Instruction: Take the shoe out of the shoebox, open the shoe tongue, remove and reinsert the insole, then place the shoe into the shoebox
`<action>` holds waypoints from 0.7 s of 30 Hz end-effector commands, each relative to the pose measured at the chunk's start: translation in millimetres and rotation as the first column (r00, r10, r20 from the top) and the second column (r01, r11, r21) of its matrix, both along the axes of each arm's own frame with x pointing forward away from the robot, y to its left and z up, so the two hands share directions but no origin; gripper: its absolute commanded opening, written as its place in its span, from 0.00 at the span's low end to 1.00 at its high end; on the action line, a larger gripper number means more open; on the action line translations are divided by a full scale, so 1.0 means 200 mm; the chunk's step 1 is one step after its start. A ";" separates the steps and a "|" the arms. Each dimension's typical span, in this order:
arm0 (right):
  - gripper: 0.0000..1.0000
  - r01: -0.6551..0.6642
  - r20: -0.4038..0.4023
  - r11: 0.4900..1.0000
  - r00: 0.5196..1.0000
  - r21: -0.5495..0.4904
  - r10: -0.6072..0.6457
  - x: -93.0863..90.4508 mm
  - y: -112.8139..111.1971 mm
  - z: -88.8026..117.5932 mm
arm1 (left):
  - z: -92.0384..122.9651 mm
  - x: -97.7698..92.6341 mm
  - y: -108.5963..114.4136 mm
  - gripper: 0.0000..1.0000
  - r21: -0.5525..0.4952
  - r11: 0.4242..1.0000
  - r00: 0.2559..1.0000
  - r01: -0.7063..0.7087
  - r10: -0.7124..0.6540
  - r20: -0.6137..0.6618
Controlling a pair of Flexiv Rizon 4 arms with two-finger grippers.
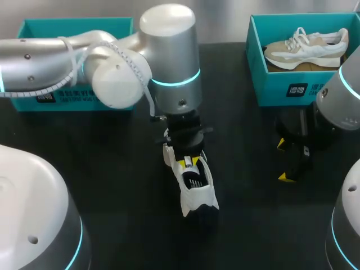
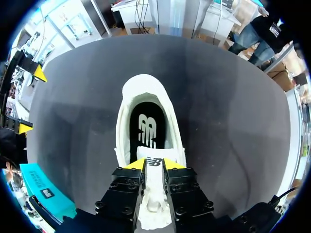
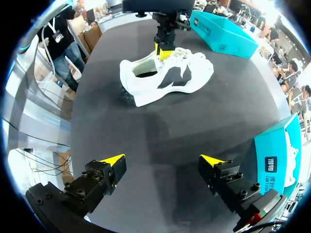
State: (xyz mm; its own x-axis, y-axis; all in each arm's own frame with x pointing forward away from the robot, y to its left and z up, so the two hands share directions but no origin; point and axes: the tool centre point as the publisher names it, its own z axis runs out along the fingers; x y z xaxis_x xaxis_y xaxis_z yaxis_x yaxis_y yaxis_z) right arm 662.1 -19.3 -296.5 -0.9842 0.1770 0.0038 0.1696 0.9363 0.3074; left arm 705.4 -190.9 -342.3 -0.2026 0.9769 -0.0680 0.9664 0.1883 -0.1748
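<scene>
The white low-top sneaker (image 1: 198, 191) is standing on its sole on the black tabletop (image 1: 101, 169), out of its box and well in front of the left teal cardboard shoebox (image 1: 73, 25). The left gripper (image 2: 154, 165) is pinching the sneaker's white padded tongue (image 2: 154, 191) between its yellow tips, so the tongue-opening step seems to be in hand. The black insole (image 2: 146, 128) is lying inside, showing through the collar. The right gripper (image 3: 163, 160) is hanging with fingers spread wide, holding nothing, near the right teal shoebox (image 1: 281, 84), which is holding a second beige-and-white sneaker (image 1: 306, 48). Next, probably, the tongue needs drawing clear so the free gripper can reach the insole's heel edge.
</scene>
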 end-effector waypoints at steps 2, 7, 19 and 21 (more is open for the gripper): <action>1.00 0.002 0.002 1.000 1.000 -0.003 -0.002 -0.01 0.00 0.00 | 0.04 0.01 0.00 0.22 -0.012 1.000 1.000 -0.010 0.011 0.008; 1.00 0.002 0.002 1.000 1.000 -0.003 -0.002 -0.01 0.00 0.00 | 0.18 0.00 0.03 0.27 -0.041 0.999 0.999 -0.035 0.037 0.037; 1.00 0.002 0.002 1.000 1.000 -0.003 -0.002 -0.01 0.00 0.00 | 0.40 -0.03 0.13 1.00 -0.028 0.969 0.970 -0.244 0.244 -0.013; 1.00 0.002 0.002 1.000 1.000 -0.003 -0.002 -0.01 0.00 0.00 | 0.42 -0.03 0.15 1.00 -0.028 0.943 0.942 -0.333 0.330 -0.061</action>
